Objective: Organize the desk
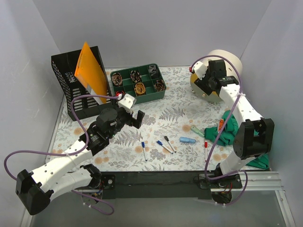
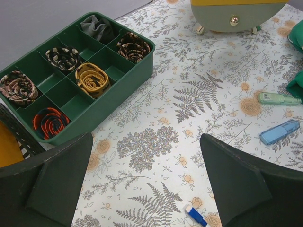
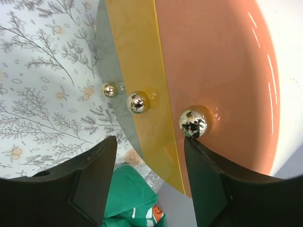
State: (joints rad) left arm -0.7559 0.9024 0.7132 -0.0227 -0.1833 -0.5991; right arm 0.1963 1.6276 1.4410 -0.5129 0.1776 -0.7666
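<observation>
The desk (image 1: 180,118) has a pale covering with ferns and orange flowers. My left gripper (image 1: 133,117) hovers open and empty above its left middle; in the left wrist view (image 2: 146,142) only the printed covering and the end of a pen lie between the fingers. My right gripper (image 1: 207,88) is open at the front of a round drawer unit (image 1: 226,60) at the back right. In the right wrist view (image 3: 149,142) one fingertip (image 3: 191,144) sits just under the silver knob (image 3: 195,121) of the orange drawer (image 3: 222,71). The yellow drawer (image 3: 142,61) also has a knob (image 3: 138,102).
A green compartment tray (image 1: 142,97) with rolled items and a black mesh holder (image 1: 75,101) with an orange folder (image 1: 90,71) stand at the back left. Pens (image 1: 163,145), a blue item (image 1: 187,140) and a green item (image 1: 198,131) lie near the front. A green cloth (image 1: 227,130) lies at the right.
</observation>
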